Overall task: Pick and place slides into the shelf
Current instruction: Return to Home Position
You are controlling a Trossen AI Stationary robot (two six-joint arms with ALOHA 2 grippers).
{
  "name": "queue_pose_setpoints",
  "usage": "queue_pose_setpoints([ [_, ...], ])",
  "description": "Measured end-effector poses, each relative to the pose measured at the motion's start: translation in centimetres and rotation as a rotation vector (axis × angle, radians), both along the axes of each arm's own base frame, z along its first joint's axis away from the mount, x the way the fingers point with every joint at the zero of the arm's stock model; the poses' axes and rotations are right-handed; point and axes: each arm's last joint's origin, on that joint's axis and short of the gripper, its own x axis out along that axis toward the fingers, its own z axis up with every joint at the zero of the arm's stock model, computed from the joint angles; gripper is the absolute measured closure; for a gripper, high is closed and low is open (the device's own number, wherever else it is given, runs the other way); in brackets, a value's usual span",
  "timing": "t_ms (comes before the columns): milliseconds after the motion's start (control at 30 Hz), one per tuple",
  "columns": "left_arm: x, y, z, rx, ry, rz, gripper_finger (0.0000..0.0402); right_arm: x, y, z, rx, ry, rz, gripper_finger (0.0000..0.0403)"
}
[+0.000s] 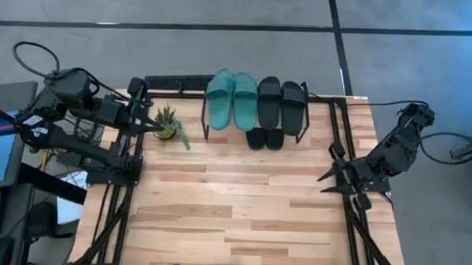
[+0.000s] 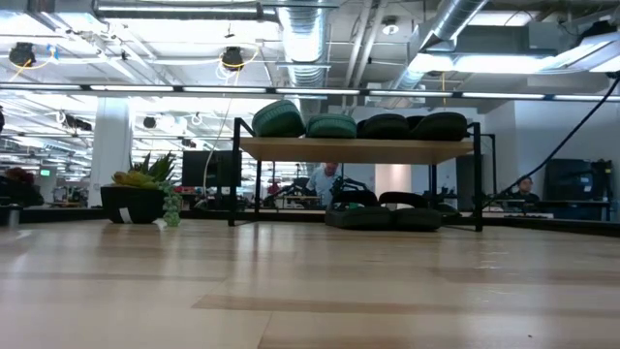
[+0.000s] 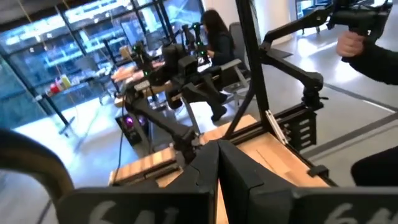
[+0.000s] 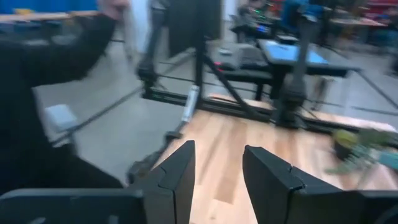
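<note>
At the far edge of the table (image 1: 241, 219), the shelf (image 2: 358, 149) carries four slides in a row: teal pair (image 1: 232, 98) on the left, black pair (image 1: 281, 104) just beside it on the right, touching or nearly so. From above they hide almost all of the top board; I only get its front edge in the low view. Third pair, the lower black pair (image 1: 265, 138), sits under the board toward the right side, and from overhead only its near ends poke out. The low view shows both lying flat between the legs. Small potted plant (image 1: 168, 122) stands left of the shelf, apart from it. Left gripper (image 1: 156, 125) hangs at the table's left edge, tips near the plant, fingers pressed together on nothing in its wrist view. Right gripper (image 1: 329, 173) waits at the right edge, well apart from the shelf, fingers spread and empty. Neither arm appears in the low view. A person's hand (image 3: 351, 40) shows near the upper right corner of the left wrist view.
</note>
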Motion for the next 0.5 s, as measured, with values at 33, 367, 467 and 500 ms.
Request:
queue_pose_setpoints([
  [33, 0.2, 0.0, -0.1, 0.014, -0.008, -0.004, 0.0401, -0.2, -0.1, 0.1, 0.002, -0.005, 0.036, 0.0281],
  [367, 2.6, -0.5, -3.3, 0.122, -0.069, -0.153, 0.0401, -1.0, -0.8, 0.0, -0.015, 0.004, 0.149, 0.0281],
  [467, 3.1, -0.6, -4.0, 0.158, -0.059, -0.183, 0.0401, -0.9, -0.7, 0.0, -0.014, 0.014, 0.175, 0.0281],
  [500, 3.2, -0.7, -4.2, 0.160, -0.058, -0.197, 0.0401, -0.8, -0.6, -0.1, -0.017, 0.017, 0.175, 0.0281],
])
